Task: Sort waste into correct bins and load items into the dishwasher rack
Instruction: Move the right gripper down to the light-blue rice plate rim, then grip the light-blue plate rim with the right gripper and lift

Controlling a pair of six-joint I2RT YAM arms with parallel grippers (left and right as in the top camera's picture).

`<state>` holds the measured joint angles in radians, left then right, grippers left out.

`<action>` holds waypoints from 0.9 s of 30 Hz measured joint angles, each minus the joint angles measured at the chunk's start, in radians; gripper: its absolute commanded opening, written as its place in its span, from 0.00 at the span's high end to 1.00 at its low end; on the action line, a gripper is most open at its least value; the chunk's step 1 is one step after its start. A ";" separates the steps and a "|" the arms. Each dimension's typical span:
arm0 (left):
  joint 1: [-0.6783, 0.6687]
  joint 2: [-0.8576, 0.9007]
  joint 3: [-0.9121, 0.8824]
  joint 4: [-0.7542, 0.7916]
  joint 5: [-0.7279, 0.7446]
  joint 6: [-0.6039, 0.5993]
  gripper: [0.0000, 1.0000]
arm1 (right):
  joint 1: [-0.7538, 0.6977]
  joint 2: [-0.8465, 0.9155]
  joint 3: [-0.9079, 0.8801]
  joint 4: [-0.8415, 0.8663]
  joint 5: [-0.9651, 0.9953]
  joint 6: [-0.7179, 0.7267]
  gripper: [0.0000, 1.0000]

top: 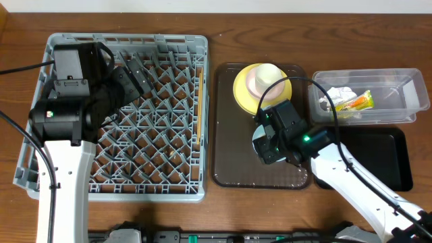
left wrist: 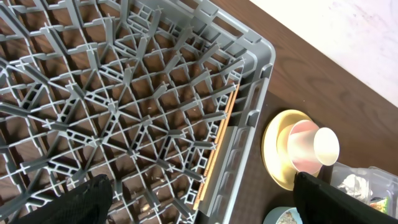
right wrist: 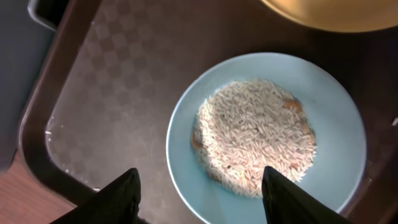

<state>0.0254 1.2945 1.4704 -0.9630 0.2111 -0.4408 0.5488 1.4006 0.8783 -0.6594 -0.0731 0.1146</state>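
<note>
wood-grain table (top: pixel 223 40): grey peg-grid rack (top: pixel 135 194) at its left edge, wooden chopsticks (left wrist: pixel 217 146) along rack's right wall, left gripper (left wrist: pixel 199 180) above, jaws spread wide. right gripper (right wrist: pixel 200 171), jaws apart, over round blue bowl (right wrist: pixel 336 124) of rice (right wrist: pixel 255 134) on checkered tray (right wrist: pixel 112 74).

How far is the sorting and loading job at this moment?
Done: chopsticks lie in the rack; tissue and wrapper are in the clear tub. In hand: the right tool hangs open over the blue bowl of rice. Remaining: rice to bin, then bowl, yellow plate and cup to load.
</note>
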 measured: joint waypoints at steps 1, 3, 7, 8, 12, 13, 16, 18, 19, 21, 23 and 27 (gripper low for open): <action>0.000 0.000 0.000 0.000 0.000 0.000 0.06 | 0.000 0.000 -0.009 0.014 0.000 -0.002 0.41; 0.000 0.000 0.000 0.000 0.000 0.000 0.06 | 0.000 0.000 -0.031 0.043 -0.002 -0.006 0.42; 0.000 0.000 0.000 0.000 0.000 0.000 0.06 | 0.000 0.000 -0.076 0.084 -0.003 -0.015 0.49; 0.000 0.000 0.000 0.000 0.000 0.000 0.06 | 0.000 0.000 -0.084 0.090 -0.006 -0.016 0.50; 0.000 0.000 0.000 0.000 0.000 0.000 0.06 | 0.000 0.001 -0.120 0.138 -0.038 -0.018 0.53; 0.000 0.000 0.000 0.000 0.000 0.000 0.06 | 0.001 0.001 -0.129 0.151 -0.048 -0.018 0.53; 0.000 0.000 0.000 0.000 0.000 0.000 0.06 | 0.007 0.002 -0.150 0.171 -0.065 -0.023 0.56; 0.000 0.000 0.000 0.000 0.000 0.000 0.06 | 0.019 0.004 -0.155 0.172 -0.070 -0.036 0.60; 0.000 0.000 0.000 0.000 0.000 0.000 0.06 | 0.022 0.005 -0.155 0.173 -0.072 -0.039 0.62; 0.000 0.000 0.000 0.000 0.000 0.000 0.06 | 0.027 0.005 -0.155 0.175 -0.076 -0.048 0.64; 0.000 0.000 0.000 0.000 0.000 0.000 0.06 | 0.027 0.006 -0.155 0.175 -0.077 -0.052 0.64; 0.000 0.000 0.000 0.000 0.000 0.000 0.06 | 0.027 0.006 -0.156 0.175 -0.077 -0.060 0.66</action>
<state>0.0254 1.2942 1.4704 -0.9630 0.2111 -0.4408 0.5762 1.4063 0.7223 -0.4843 -0.1501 0.0547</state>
